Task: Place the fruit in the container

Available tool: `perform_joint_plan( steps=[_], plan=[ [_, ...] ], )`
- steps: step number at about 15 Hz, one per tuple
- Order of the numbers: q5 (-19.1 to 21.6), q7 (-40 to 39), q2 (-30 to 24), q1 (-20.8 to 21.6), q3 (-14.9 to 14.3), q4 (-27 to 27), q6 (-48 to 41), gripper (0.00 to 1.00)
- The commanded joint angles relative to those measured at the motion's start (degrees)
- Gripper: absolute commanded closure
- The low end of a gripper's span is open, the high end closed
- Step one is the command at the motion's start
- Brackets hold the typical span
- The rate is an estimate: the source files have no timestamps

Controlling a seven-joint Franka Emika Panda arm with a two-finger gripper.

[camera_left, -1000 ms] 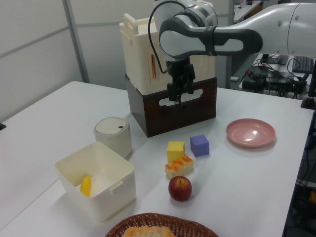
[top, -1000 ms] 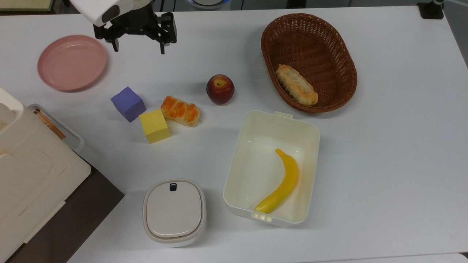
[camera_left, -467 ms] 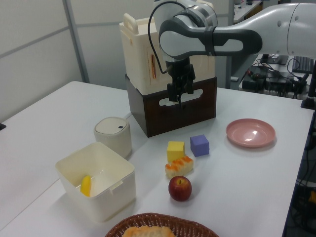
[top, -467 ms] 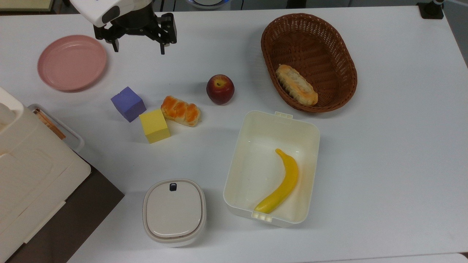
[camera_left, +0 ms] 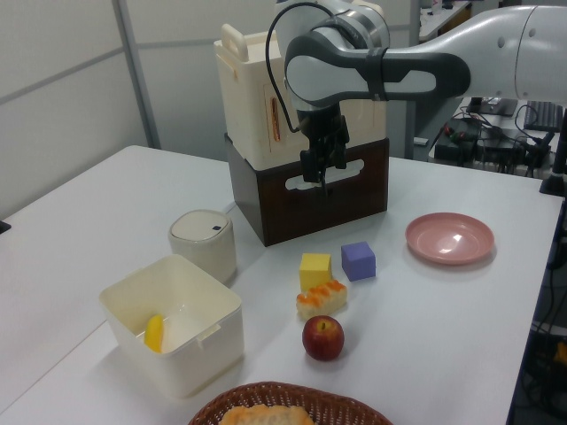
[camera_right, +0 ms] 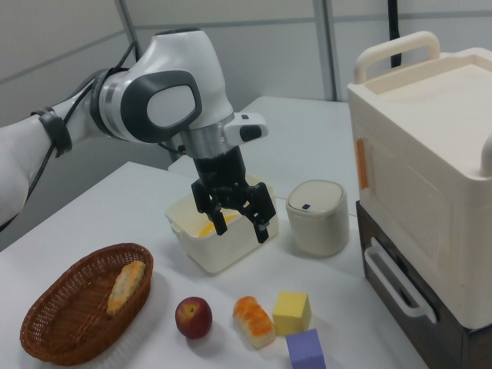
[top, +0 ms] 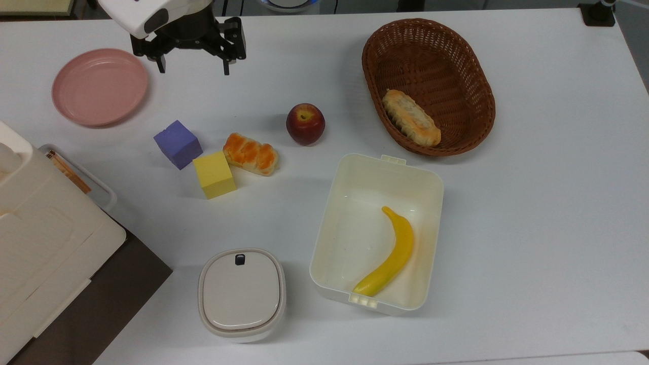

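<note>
The fruit (top: 305, 123) is a round dark red apple. It stands upright on the white counter (top: 532, 177) with its yellowish stem dimple facing up. The container (top: 376, 232), a cream-white rectangular tub with rounded corners, is open and lies near the apple, not touching it.

No legible text, label, brand, number or sign is found on any item. An orange strip (camera_right: 360, 164) on the cream case (camera_right: 430, 161) carries nothing readable.
</note>
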Motion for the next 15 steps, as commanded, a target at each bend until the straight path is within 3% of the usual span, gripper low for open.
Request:
perform_joint_plan(
  steps=[1, 15],
  plan=[
    [0.8, -1.5, -1.0, 1.3, -0.1, -2.0, 1.4, 0.0],
    [0.3, -1.5, -1.0, 2.4, -0.1, -3.0, 1.3, 0.0]
  ],
)
